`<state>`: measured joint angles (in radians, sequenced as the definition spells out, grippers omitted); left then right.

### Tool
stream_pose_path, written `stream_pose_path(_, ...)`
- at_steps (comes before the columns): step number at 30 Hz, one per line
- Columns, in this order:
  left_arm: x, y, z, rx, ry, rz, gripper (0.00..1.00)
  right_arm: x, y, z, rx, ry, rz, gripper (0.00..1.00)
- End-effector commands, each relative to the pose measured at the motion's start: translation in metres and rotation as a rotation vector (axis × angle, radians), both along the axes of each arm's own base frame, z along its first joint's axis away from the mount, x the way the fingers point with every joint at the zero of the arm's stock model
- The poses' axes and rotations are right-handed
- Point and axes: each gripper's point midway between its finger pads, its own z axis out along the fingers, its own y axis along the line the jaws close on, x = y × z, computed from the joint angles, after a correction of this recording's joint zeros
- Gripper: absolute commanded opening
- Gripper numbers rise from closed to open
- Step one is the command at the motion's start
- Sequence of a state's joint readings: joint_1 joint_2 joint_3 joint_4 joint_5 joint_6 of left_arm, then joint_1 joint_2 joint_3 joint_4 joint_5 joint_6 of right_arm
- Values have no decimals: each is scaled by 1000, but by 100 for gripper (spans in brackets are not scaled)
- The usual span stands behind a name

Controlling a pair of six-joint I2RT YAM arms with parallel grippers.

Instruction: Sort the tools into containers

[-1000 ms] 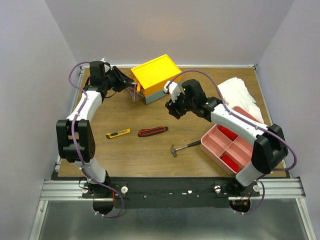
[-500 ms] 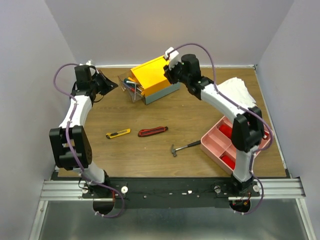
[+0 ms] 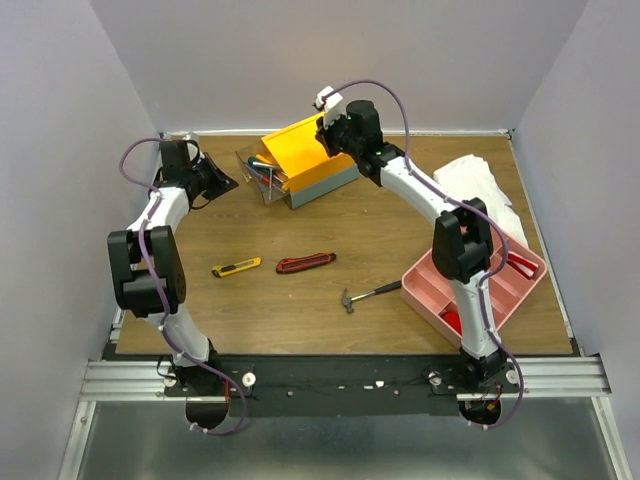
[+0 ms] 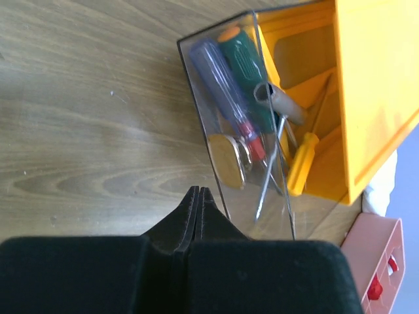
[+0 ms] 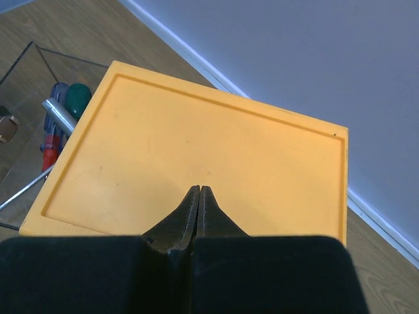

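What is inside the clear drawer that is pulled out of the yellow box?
The clear drawer holds a green-handled screwdriver, a blue-handled screwdriver, a yellow-handled screwdriver and a silver tool. Its back part is hidden under the yellow top.

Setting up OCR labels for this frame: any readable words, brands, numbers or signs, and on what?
No readable text in any view.
Bright yellow box top: blank.
Yellow utility knife, red utility knife: too small to read any marking.
Green-handled screwdriver in clear plastic drawer: no lettering visible.
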<state>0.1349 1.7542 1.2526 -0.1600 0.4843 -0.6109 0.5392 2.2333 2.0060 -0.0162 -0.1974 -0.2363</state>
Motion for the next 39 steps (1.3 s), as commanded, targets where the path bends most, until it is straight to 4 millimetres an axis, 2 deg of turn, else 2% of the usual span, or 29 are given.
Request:
stream_pose_path(1,24,-10,15,-6,-67,-28,0,-15,0,-42,-46,105,58,4)
stream_pose_path(5,32,-25,14,-38,-64,-53,0,-28,-2,-65,-73,164,84,4)
stream_pose_path(12,46,-55,13,-80,-75,-105,0,-42,-7,-84,-109,211,110,4)
stream_pose_path(16,52,-71,3,-105,-53,-124,0,-48,-9,-89,-120,227,121,5)
stream_pose_path(22,69,-74,-3,-128,-44,-108,0,-54,-12,-93,-129,238,127,5)
stream_pose_path(23,67,-89,-4,-130,-42,-132,1,-54,-12,-94,-130,240,125,5)
stream_pose_path(24,69,-92,-1,-133,-51,-139,2,-54,-13,-94,-132,240,122,5)
stream_pose_path(32,71,-101,-13,-140,-36,-150,6,-57,-13,-102,-145,254,126,5)
stream_pose_path(35,66,-97,-12,-130,-13,-130,10,-59,-13,-103,-146,255,126,5)
stream_pose_path(36,61,-95,-15,-131,12,-121,17,-58,-14,-103,-149,253,124,5)
stream_pose_path(37,57,-94,-4,-133,6,-112,22,-59,-14,-104,-151,252,123,5)
stream_pose_path(39,49,-86,-8,-129,40,-71,34,-59,-15,-104,-153,253,120,5)
